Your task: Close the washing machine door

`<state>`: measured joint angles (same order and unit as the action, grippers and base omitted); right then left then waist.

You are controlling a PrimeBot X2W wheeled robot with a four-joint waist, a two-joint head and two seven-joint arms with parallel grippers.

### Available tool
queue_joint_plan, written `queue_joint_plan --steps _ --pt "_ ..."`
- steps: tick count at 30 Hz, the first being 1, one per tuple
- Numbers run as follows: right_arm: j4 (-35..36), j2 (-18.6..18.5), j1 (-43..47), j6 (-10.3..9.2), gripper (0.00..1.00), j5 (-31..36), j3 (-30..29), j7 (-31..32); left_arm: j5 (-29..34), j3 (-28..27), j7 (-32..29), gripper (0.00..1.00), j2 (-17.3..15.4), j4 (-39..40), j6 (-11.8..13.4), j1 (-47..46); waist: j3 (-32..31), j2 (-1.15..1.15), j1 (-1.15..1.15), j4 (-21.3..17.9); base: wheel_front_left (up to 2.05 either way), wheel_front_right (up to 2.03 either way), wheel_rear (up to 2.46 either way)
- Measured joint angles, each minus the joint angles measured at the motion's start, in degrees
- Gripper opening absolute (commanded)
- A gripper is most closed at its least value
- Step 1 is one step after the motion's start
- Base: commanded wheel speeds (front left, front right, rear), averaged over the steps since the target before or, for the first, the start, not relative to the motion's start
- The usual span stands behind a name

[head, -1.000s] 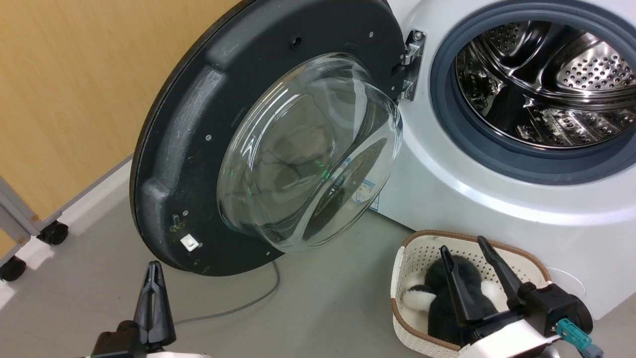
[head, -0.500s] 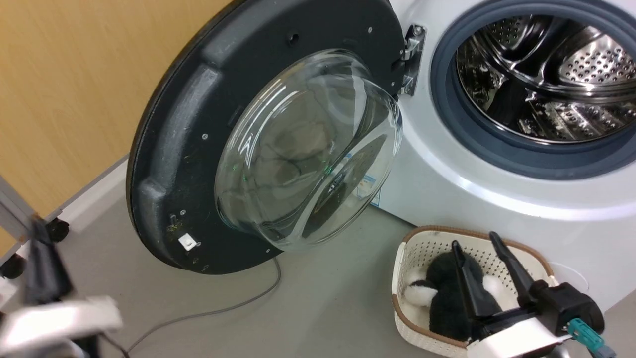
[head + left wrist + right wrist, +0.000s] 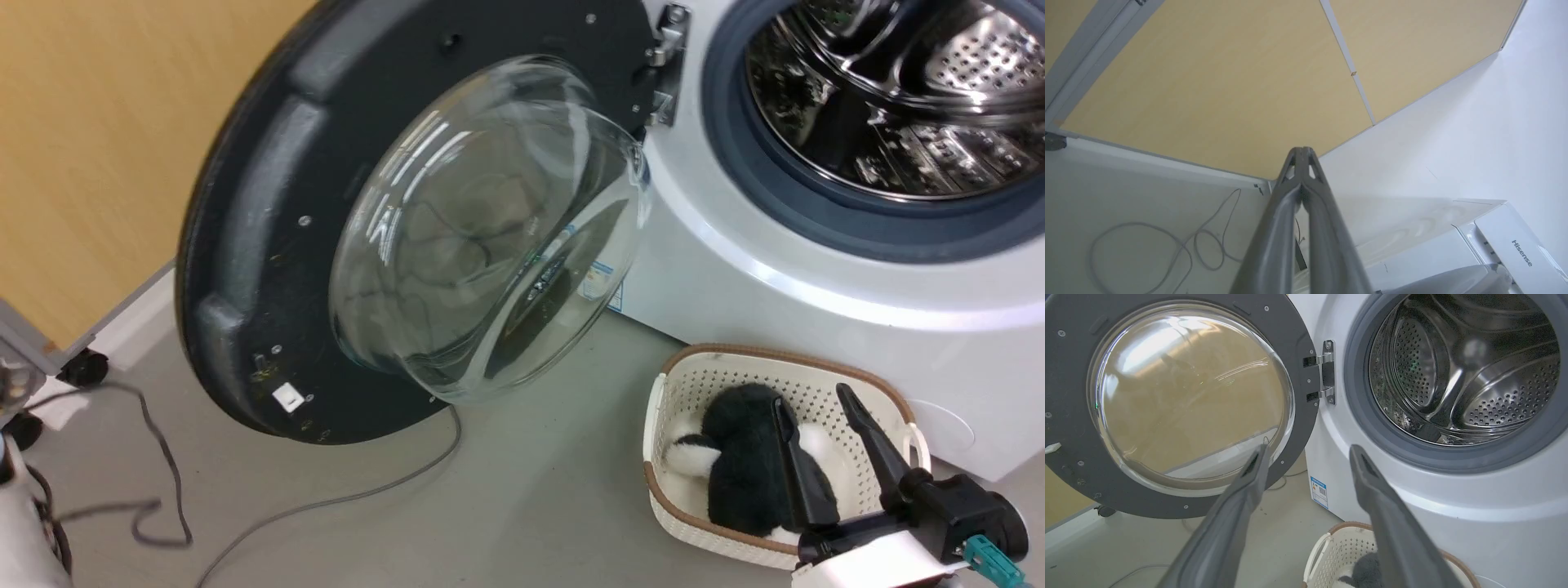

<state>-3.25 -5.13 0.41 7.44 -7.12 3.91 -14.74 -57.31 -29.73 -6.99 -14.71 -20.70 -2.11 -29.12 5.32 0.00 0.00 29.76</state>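
Door wide open, both grippers off it.

Head view: washing machine door is swung fully open to the left of the washing machine, hanging on its metal hinge, w/ matte inner side & glass bowl facing cam; steel drum exposed. R gripper sits low right by a cream basket w/ a black-and-white plush in it; fingers spread, nothing between them, well apart from door. Grey cable lies on floor under door. L wrist view: L gripper has tips pressed together, empty, pointing at corner where yellow panel meets white wall. R wrist view: fingers wide apart, empty; door at left, drum opening at right, hinge between, basket below.
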Motion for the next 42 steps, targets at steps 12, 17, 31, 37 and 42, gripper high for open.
queue_joint_plan --steps 12,17,31,37,42 --pt "0.2 -0.5 0.0 0.0 1.0 -0.1 0.2 0.1 -12.1 0.7 -20.9 0.0 -0.1 -13.9 1.2 -5.7 0.2 0.0 0.0 -1.8 0.0 0.0 0.0" --pt "0.0 -0.4 0.0 0.0 1.0 -0.1 0.2 0.1 -13.1 3.5 -27.9 0.0 0.9 -13.4 -0.1 -3.5 -0.5 0.0 0.0 -2.1 0.0 0.0 0.0" --pt "-1.9 1.3 1.0 0.0 1.0 -0.5 -1.1 0.0 -15.0 8.8 -41.9 0.0 4.9 1.5 2.6 9.1 -4.6 0.0 0.0 -3.8 0.0 0.0 0.0" --pt "-2.4 1.7 1.8 0.0 1.0 -0.5 -2.1 0.0 -15.1 11.1 -45.6 0.0 7.2 10.7 5.1 14.9 -6.9 0.0 0.0 -5.9 0.0 0.0 0.0" --pt "-2.3 1.9 2.2 0.0 1.0 -0.5 -2.8 0.0 -17.7 12.9 -46.5 0.0 10.2 17.4 7.2 18.6 -7.8 0.0 0.0 -8.8 0.0 0.0 0.0"
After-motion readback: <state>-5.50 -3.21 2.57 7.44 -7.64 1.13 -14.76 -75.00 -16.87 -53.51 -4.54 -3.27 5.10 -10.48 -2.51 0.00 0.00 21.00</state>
